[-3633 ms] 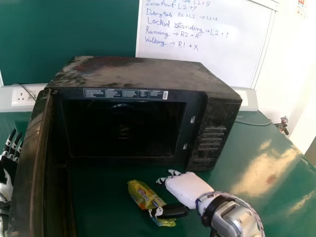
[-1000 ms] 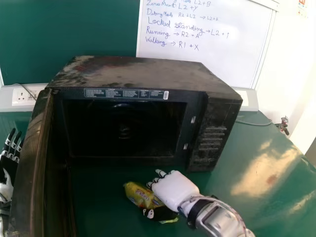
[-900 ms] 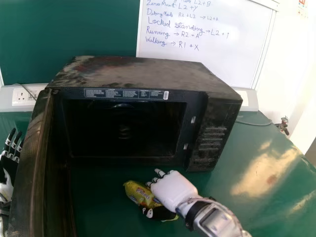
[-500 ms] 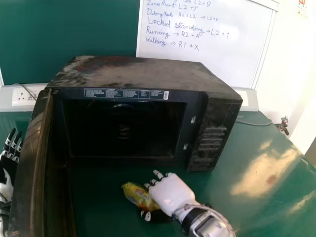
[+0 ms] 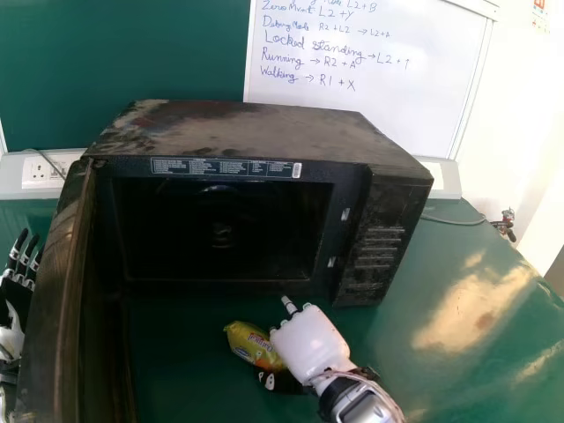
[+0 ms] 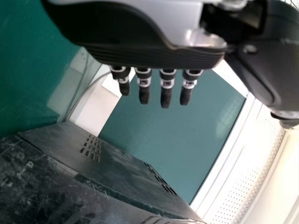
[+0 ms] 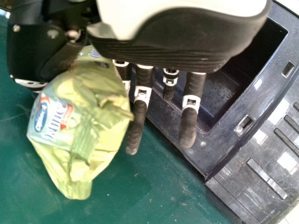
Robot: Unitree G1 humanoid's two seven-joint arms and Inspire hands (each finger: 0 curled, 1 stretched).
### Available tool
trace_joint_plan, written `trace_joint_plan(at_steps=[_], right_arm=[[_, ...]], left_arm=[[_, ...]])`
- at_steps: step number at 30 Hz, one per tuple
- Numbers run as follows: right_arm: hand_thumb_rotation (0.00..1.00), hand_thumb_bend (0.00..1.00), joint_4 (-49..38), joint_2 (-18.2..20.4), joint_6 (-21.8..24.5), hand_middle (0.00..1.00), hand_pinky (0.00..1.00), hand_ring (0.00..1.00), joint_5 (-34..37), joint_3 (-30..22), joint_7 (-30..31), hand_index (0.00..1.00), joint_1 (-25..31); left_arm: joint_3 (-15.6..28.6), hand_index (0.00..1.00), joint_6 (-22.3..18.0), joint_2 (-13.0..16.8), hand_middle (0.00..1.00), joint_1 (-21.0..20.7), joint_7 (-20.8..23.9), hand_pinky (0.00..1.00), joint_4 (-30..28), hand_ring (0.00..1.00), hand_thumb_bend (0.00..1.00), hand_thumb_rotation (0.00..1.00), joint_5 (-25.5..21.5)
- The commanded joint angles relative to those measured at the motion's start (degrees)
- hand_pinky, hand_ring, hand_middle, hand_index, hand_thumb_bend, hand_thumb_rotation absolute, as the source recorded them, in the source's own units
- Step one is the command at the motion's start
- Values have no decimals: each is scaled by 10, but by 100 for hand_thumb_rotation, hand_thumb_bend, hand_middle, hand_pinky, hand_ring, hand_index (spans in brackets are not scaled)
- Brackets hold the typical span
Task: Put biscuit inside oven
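Lying against your wide-open white-and-black right robot hand (image 5: 310, 342), the yellow plastic packet (image 5: 250, 344) is near the boxy black oven (image 5: 247, 132); your left robot hand (image 5: 15, 294) is wide too.

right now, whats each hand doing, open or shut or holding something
Left hand: open, fingers straight, holding nothing.
Right hand: open, fingers extended and not curled round the biscuit packet beside them.
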Motion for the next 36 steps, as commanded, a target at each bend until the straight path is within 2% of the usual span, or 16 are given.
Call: trace_joint_plan(at_steps=[1, 6, 9, 11, 18, 21, 23, 24, 26, 36], right_arm=[[10, 75, 0, 4, -3, 38, 19, 27, 11, -1, 15, 67, -3], [4, 73, 3, 8, -1, 35, 17, 25, 33, -8, 15, 66, -5], [4, 74, 4, 4, -5, 34, 17, 25, 48, -11, 15, 67, -7], [4, 74, 4, 4, -5, 35, 17, 25, 53, -11, 13, 67, -8], [5, 76, 4, 4, 0, 35, 18, 25, 45, -14, -25, 64, -4], [6, 78, 10, 15, 14, 34, 17, 25, 50, -21, -60, 63, 3], [3, 79, 15, 24, 24, 35, 17, 25, 64, -30, -89, 61, 9], [9, 63, 17, 29, 29, 35, 17, 25, 69, -34, -102, 54, 11], [12, 55, 23, 36, 37, 35, 17, 25, 83, -40, -129, 50, 16], [13, 52, 24, 50, 50, 36, 21, 28, 151, -63, -162, 49, 19]], left_arm=[[-2, 91, -4, -23, 79, 16, -1, 53, 19, 66, 10, 0, -3], [-1, 91, -1, -21, 79, 15, -3, 53, 22, 67, 11, 0, -5], [-2, 91, 1, -22, 78, 16, -2, 49, 17, 65, 11, 0, -6], [-1, 91, 1, -22, 78, 16, -2, 51, 19, 65, 10, 0, -6], [-2, 92, 0, -22, 79, 16, 1, 54, 16, 66, 10, 0, -5], [-1, 93, 1, -20, 79, 15, -8, 53, 21, 67, 9, 0, -8], [0, 92, -4, -20, 79, 14, -9, 53, 25, 66, 10, 0, -6], [0, 92, -2, -20, 79, 14, -7, 53, 25, 66, 9, 0, -6], [1, 91, -2, -20, 79, 13, -8, 53, 27, 66, 10, 0, -6], [2, 92, -6, -19, 79, 11, -9, 53, 31, 67, 10, 0, -6]])
